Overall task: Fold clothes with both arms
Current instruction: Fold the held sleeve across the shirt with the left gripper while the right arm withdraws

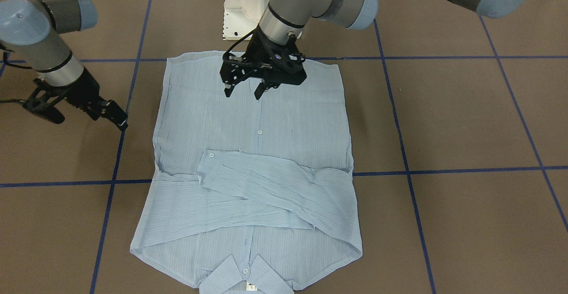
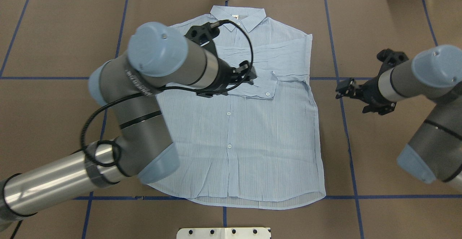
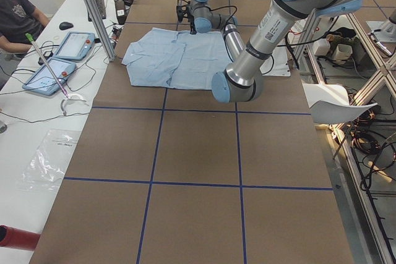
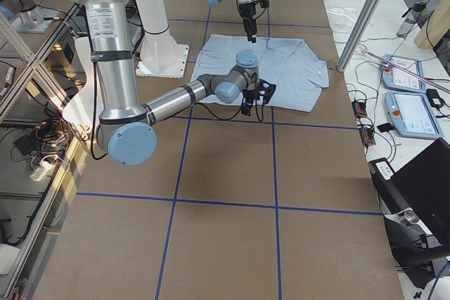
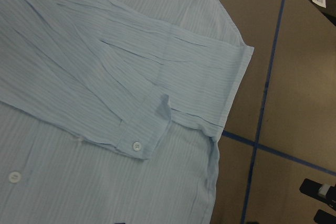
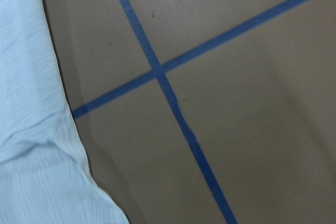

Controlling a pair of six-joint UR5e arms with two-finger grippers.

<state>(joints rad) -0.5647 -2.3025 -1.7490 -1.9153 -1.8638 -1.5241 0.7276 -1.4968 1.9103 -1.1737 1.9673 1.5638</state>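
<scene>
Plainly found the shirt (image 1: 288,129) spread flat and front up on the brown table (image 1: 466,121), buttoned down the middle, hem toward the white base (image 1: 242,9) and collar (image 1: 246,276) at the operators' edge, small neck label (image 1: 251,287) showing inside it. Saw both sleeves folded in across the chest, one crossing over the other, the upper one ending in a cuff (image 1: 207,160) with a white button. Noted creases along the folded sleeves and a smoother lower body. Marked blue tape lines (image 1: 466,169) gridding the table, one passing under the shirt at sleeve level.

Located the left gripper (image 1: 243,93) over the shirt's lower half near the hem, pointing down, raised off the cloth and touching nothing. Read its jaws as standing wide, with nothing between them. Caught mostly shirt and table in its wrist view, the cuff near the middle.

Located the right gripper (image 2: 338,91) off the garment, over bare table just beside the shirt's side edge on the robot's right, near a tape line. Read its jaws as fully open, empty. Caught in its wrist view a strip of the shirt's edge and two crossing tape lines.
</scene>
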